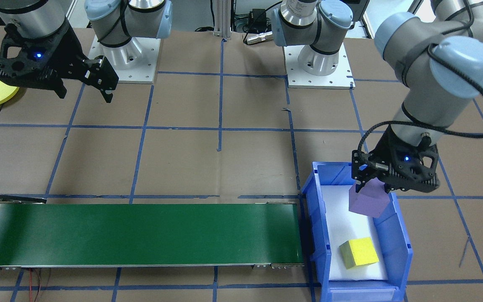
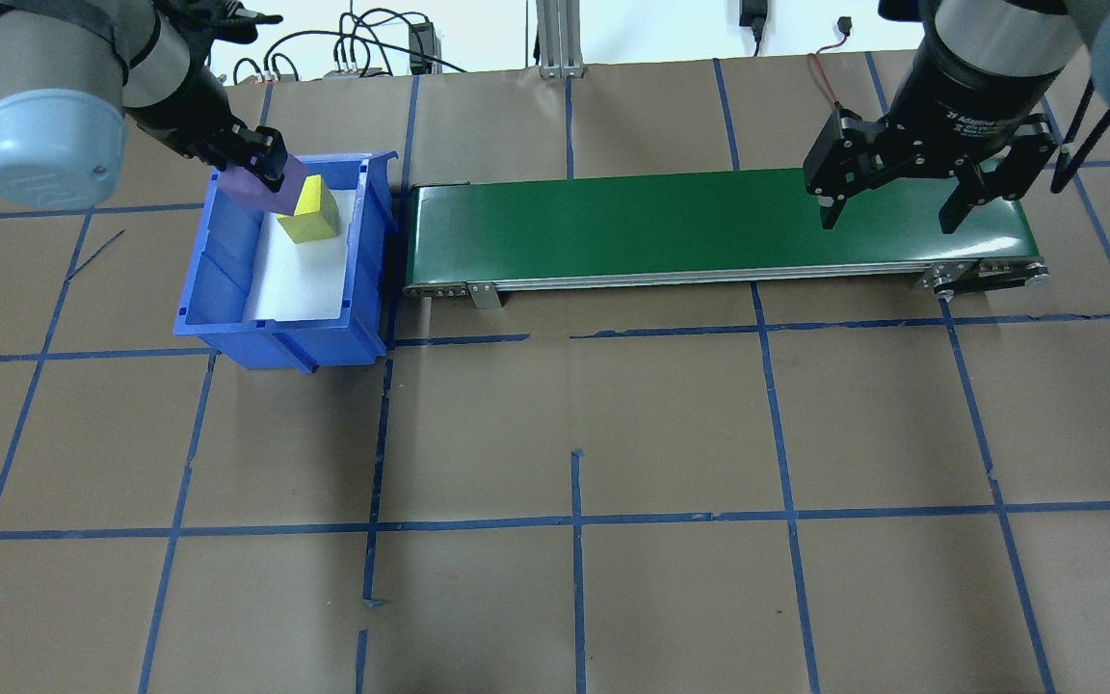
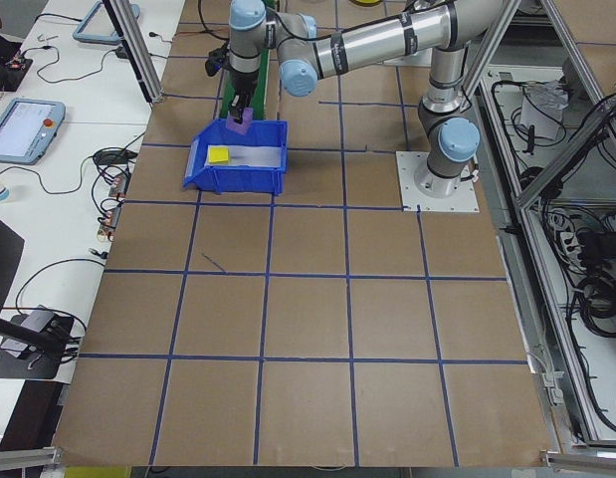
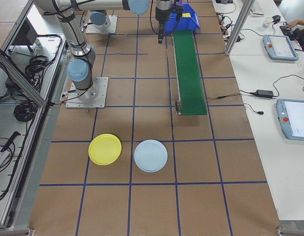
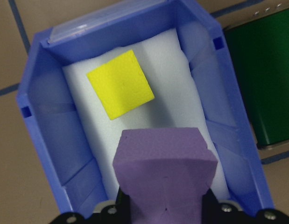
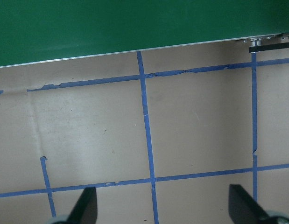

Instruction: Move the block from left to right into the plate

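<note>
Purple block (image 1: 369, 203) sits clamped in my left gripper (image 1: 371, 184), lifted above the white floor of the blue bin (image 1: 401, 247), with the yellow block (image 1: 359, 252) lying loose below. My right gripper (image 1: 85, 89) hangs with fingers spread and empty near the far end of the green conveyor (image 1: 141, 235). The yellow plate (image 4: 105, 149) waits well apart. I judge that the foam, gripped near its top, could twist loose or clip the bin wall on the way to the belt.
</note>
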### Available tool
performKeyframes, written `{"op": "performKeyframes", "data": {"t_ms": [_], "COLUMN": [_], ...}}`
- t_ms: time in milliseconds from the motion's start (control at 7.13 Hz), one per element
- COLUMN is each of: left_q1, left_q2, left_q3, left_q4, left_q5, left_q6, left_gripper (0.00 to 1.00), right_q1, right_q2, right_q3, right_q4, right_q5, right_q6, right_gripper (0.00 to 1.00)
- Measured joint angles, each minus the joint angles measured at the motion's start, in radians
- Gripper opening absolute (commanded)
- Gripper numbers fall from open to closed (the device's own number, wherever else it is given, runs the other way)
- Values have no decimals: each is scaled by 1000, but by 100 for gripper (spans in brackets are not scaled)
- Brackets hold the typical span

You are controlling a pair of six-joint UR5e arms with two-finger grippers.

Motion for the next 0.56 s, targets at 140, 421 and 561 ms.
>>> {"op": "performKeyframes", "data": {"t_ms": [140,421,561], "left_q1": [-49,-134,-157], "left_q2": [15,-32,-82], "left_q3": [19,41,43], "left_q4": [-8,0,24], "left_q5": [-2,-5,-6], "left_q6": [-86,-252,-283], "left_gripper": [26,26,26], "right_q1": [0,0,-1], "right_q2": [0,0,0], "right_q3": [0,0,0], "right_q4": [0,0,0], "right_q5": [1,3,2], "right_q6": [-2,-9,-10], "right_gripper": [100,100,100]}}
